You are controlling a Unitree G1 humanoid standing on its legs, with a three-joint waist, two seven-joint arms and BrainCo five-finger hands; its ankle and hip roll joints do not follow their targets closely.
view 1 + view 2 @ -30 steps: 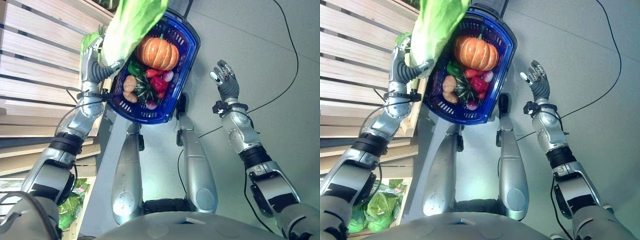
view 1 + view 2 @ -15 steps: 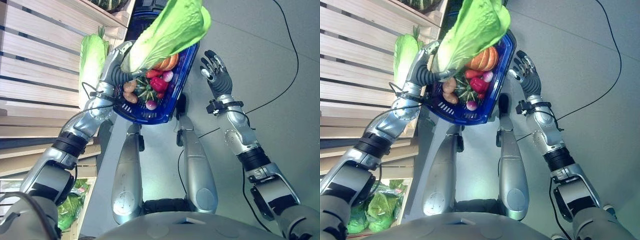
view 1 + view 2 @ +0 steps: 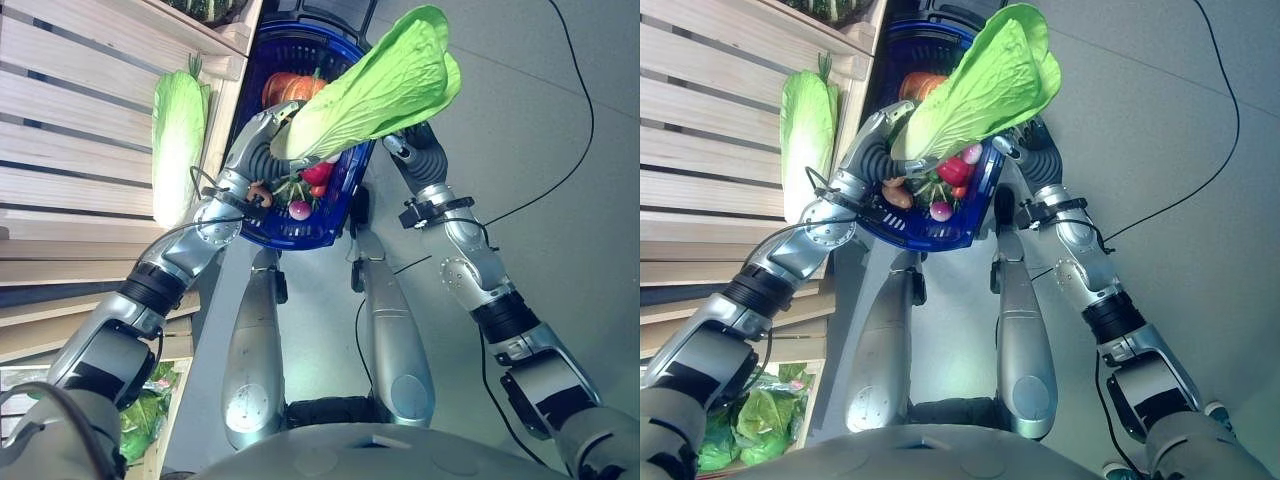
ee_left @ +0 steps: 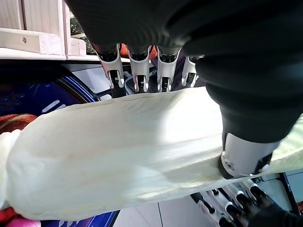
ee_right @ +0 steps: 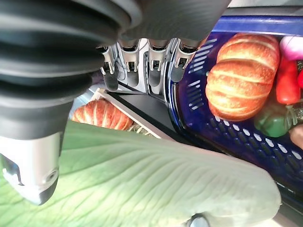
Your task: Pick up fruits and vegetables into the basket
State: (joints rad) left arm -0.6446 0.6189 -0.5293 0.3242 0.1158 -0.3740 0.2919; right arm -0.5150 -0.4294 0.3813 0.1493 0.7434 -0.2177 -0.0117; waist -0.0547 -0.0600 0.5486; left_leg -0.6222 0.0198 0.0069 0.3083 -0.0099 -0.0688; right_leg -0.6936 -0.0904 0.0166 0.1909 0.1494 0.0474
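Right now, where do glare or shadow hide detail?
Left wrist view: the cabbage stalk glares near-white, and the left hand cover is almost black. Right wrist view: the right hand cover lies in shadow, while the pumpkin in the basket is evenly lit. Left eye view: light shines through the cabbage leaf.
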